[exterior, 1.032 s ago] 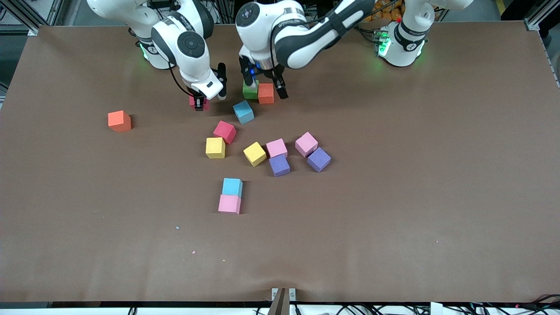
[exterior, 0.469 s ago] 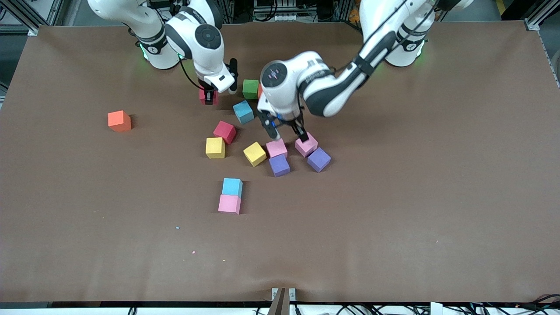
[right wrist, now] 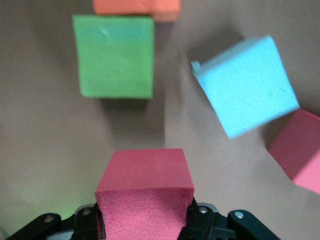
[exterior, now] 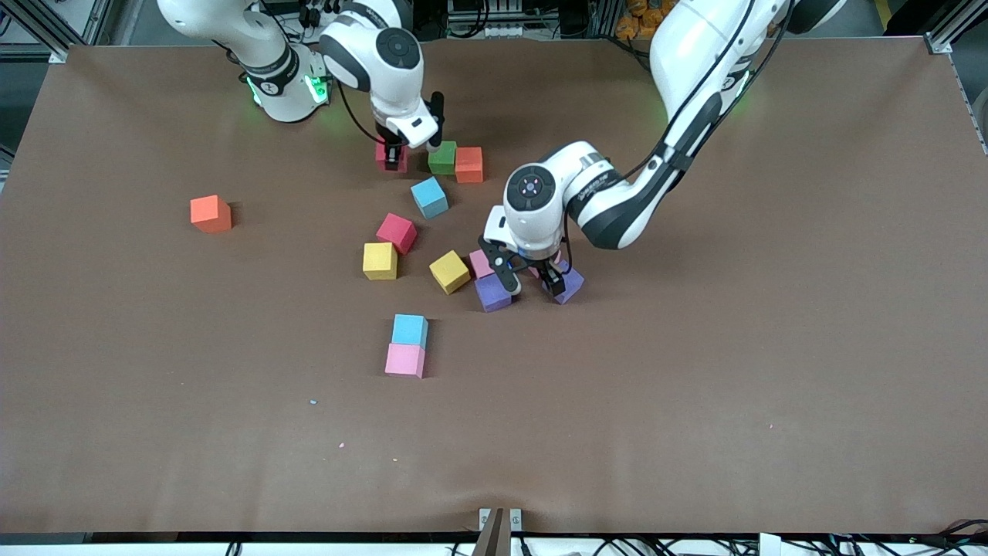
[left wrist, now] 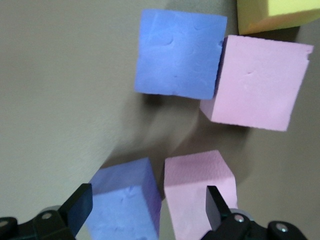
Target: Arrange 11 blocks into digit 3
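Purple and pink blocks in the middle cluster had the left gripper point(exterior: 529, 283) newly lowered over them, fingers spread around a purple block point(left wrist: 125, 205) and pink block point(left wrist: 197, 192). Farther off, the right gripper point(exterior: 394, 157), pinching a crimson block point(right wrist: 145, 192), had carried it beside the green block point(exterior: 442, 157) and orange block point(exterior: 468, 164), starting the digit's row.

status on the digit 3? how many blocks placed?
Early. Done: small matte green cube and orange cube touch, starting one row. In hand: right gripper shut on a crimson cube beside them; open left gripper over the pink-purple cluster. Left: other cubes loose, no digit yet.
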Robot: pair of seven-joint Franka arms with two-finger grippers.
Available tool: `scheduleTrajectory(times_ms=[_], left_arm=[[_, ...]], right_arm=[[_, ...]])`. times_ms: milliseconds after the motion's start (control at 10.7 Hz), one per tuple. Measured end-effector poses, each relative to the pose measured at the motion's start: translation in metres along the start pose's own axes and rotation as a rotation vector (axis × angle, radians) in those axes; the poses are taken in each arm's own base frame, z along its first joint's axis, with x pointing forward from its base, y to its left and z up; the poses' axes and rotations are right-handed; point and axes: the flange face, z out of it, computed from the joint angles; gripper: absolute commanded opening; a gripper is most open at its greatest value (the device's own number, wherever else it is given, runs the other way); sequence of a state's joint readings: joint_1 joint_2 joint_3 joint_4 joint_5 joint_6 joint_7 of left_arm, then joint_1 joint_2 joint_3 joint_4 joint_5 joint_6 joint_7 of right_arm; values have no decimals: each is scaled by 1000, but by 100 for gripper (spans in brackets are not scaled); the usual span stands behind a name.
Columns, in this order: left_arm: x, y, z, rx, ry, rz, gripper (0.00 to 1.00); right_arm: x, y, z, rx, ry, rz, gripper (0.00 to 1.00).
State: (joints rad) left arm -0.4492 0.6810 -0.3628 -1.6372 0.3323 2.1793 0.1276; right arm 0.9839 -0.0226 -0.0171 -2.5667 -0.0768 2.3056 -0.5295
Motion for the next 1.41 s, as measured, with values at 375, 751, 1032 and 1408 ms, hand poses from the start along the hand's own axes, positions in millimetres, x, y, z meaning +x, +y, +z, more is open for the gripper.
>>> scheduleTrajectory(times_ms=[375,751,1032,1408], left_arm=[[-7,5,7,-83,-60,-54,100],[-15,12,-4,-151,-109,-98,100],[-17,25,13,-232,-109,-137,100],[-14,26,22,-144,-86,-72,100]], right_arm=[[16,-15,11,-4,8,7,0],[22,-12,16,-22,44,9,0],[27,-12,25,-23,53,26,0],[39,-15,28,-16,72,47,0]])
